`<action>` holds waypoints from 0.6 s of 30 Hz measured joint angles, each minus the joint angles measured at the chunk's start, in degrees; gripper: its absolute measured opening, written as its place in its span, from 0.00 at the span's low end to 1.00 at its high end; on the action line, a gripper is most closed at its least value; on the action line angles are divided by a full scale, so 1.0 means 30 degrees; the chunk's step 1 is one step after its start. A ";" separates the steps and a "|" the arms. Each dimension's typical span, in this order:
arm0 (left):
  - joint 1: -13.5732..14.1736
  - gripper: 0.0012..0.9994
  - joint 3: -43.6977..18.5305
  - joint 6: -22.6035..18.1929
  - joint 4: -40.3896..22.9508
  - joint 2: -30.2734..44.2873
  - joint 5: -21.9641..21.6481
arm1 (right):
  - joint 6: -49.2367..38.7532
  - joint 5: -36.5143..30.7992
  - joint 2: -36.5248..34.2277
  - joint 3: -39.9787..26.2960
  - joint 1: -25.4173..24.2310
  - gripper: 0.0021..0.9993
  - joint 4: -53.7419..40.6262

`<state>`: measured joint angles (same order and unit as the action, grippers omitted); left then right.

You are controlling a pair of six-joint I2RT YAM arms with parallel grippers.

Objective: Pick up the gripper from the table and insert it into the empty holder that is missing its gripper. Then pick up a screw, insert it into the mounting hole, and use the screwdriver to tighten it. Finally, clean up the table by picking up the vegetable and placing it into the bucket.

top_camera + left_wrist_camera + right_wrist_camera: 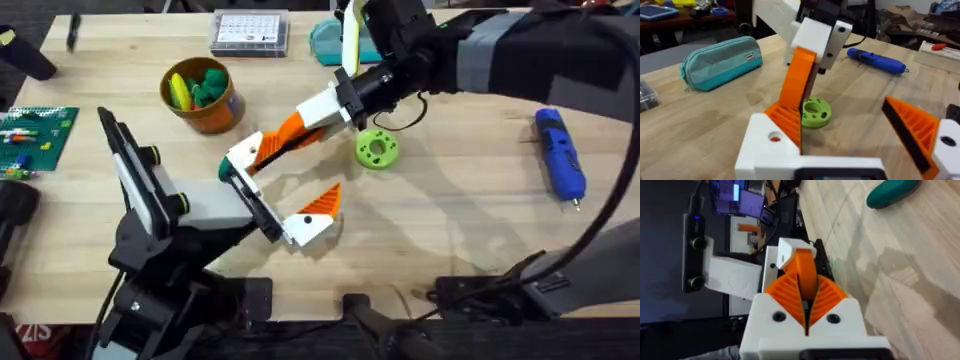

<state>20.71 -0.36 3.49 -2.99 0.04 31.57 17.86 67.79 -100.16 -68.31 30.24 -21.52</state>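
My right gripper (283,138) reaches across from the upper right and is shut on the loose gripper piece (799,262), a white block with an orange ribbed pad. That piece (245,153) stands at the far end of the black holder rail (252,198) on my left arm. I cannot tell whether it is seated. The left gripper (280,185) is open, its other finger (313,213) far from the piece. The dark green vegetable (224,171) lies just behind the piece. The blue screwdriver (560,152) lies at the right. The orange-brown bucket (222,112) stands at the back left.
A lime green disc with holes (377,149) lies right of the grippers. A teal case (332,42) and a clear parts box (250,32) sit at the back edge. A green brick plate (35,135) lies at the left edge. Yellow and green toys fill the bucket.
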 joint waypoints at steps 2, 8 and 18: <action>0.0000 0.99 0.0000 0.0006 0.0001 0.0006 0.0001 | 0.0002 -0.0015 0.0000 0.0000 0.0000 0.02 0.0007; -0.0007 0.99 0.0000 0.0006 -0.0006 0.0000 -0.0094 | 0.0120 0.0005 -0.0112 0.0000 0.0042 0.02 0.0410; -0.0022 0.99 0.0000 0.0092 -0.0014 0.0006 -0.0234 | 0.0604 0.0573 -0.0622 0.0007 0.0044 0.02 0.1316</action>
<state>20.64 -0.36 3.77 -3.03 0.05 30.87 19.67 69.51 -102.02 -68.29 30.37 -17.57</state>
